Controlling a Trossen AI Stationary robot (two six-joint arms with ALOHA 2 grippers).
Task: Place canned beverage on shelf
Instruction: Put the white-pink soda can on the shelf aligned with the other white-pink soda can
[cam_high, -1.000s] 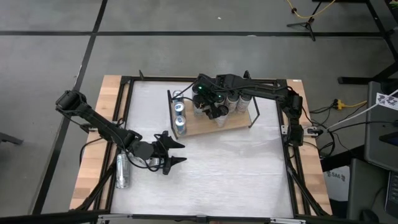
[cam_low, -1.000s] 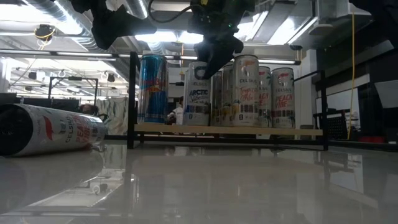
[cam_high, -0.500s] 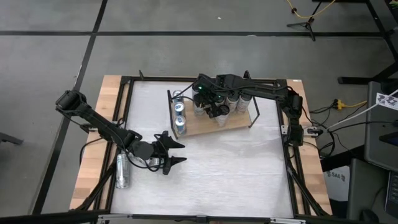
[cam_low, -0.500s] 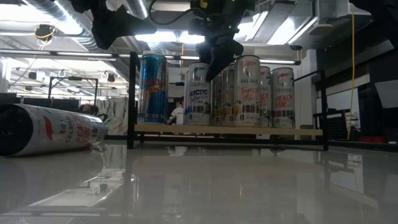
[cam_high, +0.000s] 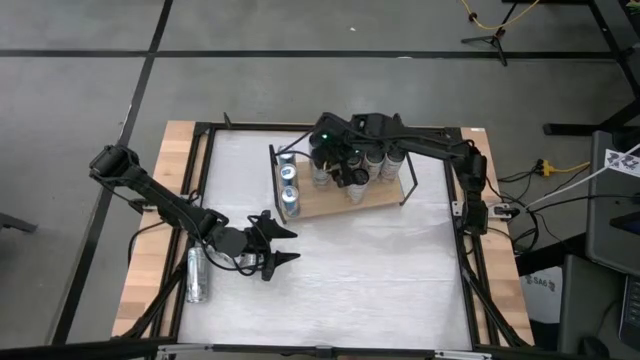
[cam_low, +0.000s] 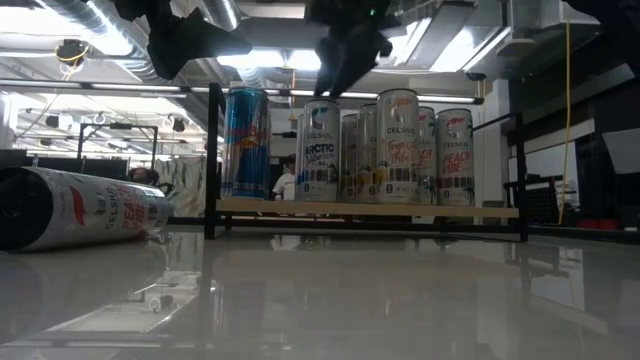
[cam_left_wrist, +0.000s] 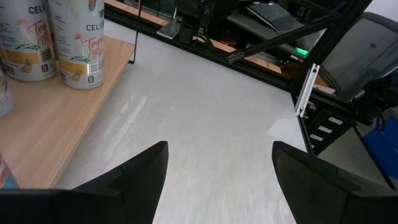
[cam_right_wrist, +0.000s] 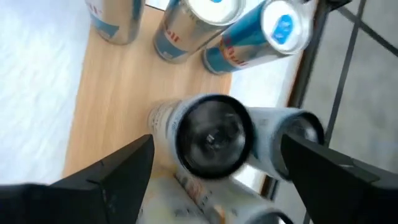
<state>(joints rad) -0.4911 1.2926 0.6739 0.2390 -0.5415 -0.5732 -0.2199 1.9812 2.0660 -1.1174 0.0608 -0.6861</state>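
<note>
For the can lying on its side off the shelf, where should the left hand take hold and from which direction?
Mid-body, likely from above, fingers straddling the round sides. The can lies flat at the table's left edge, ends pointing along it, so its curved flanks are exposed. The left hand is open beside it; the right hand is above the shelf.

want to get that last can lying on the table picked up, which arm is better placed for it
Left. Its open tool hangs just beside the lying can at the table's left edge. The right tool, also open, is above the cans on the shelf, farther away.

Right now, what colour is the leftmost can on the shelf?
Blue can; low view shows it best.
</note>
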